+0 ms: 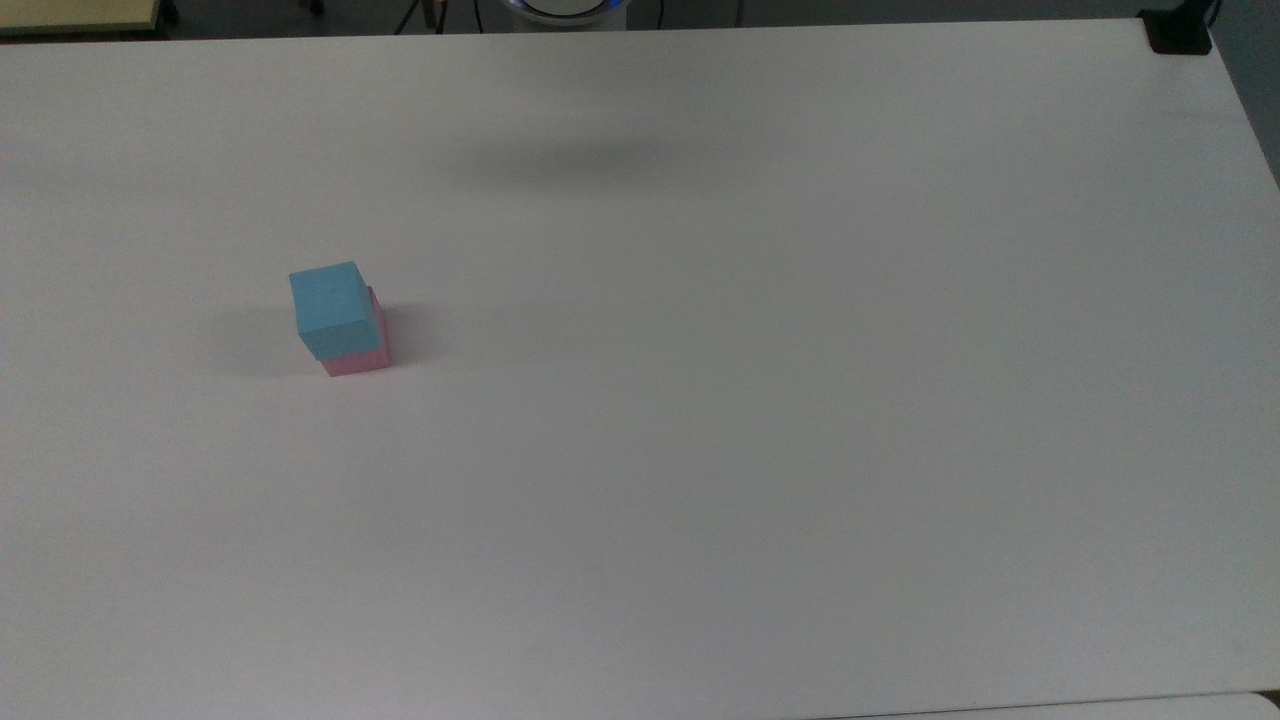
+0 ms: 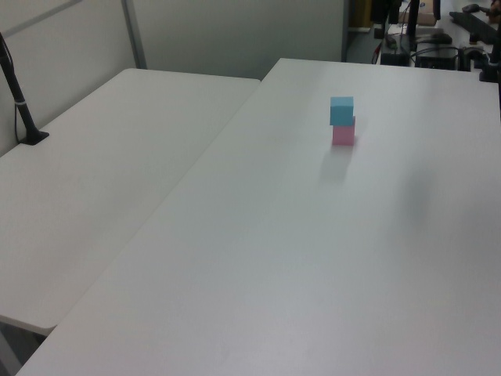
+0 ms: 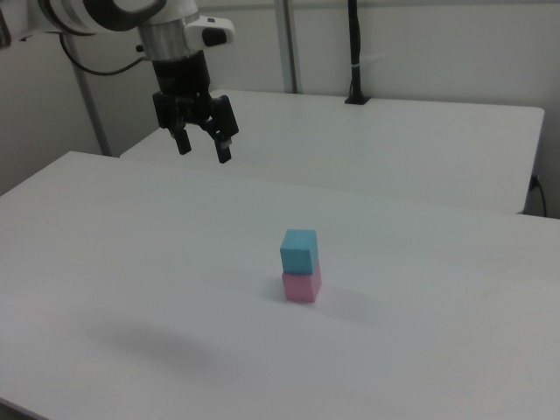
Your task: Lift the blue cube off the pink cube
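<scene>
The blue cube [image 1: 326, 306] [image 2: 341, 110] [image 3: 298, 250] rests squarely on top of the pink cube [image 1: 360, 360] [image 2: 343, 135] [image 3: 302, 286] on the white table. In the right view my gripper [image 3: 203, 150] hangs well above the table, up and to the right view's left of the stack. Its fingers are spread open with nothing between them.
A second white table [image 2: 102, 172] [image 3: 411, 144] adjoins the one with the cubes. A black post on a base [image 2: 23, 117] [image 3: 355, 61] stands on it. A black clamp [image 1: 1178, 32] sits at the top view's upper right corner.
</scene>
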Controlling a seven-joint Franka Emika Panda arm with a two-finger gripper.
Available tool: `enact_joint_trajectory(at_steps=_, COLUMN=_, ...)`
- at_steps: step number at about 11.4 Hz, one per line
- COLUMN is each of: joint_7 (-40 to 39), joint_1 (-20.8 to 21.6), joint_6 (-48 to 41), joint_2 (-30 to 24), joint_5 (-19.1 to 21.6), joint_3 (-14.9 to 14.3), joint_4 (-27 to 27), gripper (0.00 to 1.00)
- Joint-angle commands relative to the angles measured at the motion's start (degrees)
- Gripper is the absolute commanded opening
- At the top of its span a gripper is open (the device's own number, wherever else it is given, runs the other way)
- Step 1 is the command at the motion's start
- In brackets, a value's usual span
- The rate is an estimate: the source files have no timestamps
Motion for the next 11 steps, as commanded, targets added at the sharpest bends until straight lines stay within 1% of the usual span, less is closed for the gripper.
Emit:
enact_joint_trajectory(at_steps=1, joint_7=-0.60, joint_1=0.94, joint_6=1.17, joint_2=-1.48, joint_5=-0.49, joint_3=-0.89, joint_4=-1.85, gripper=1.00)
enact_joint_trajectory(at_steps=9, joint_7=-0.78, joint_1=0.85, joint_6=0.46, joint_2=-1.48, joint_5=-0.48, joint_3=-0.89, joint_4=-1.76, gripper=1.00)
enact_joint_trajectory(at_steps=11, joint_7=-1.57, joint_1=-0.02, joint_6=-0.42, joint_2=-1.40, joint_5=-0.48, joint_3=-1.07, joint_4=-1.50, gripper=1.00)
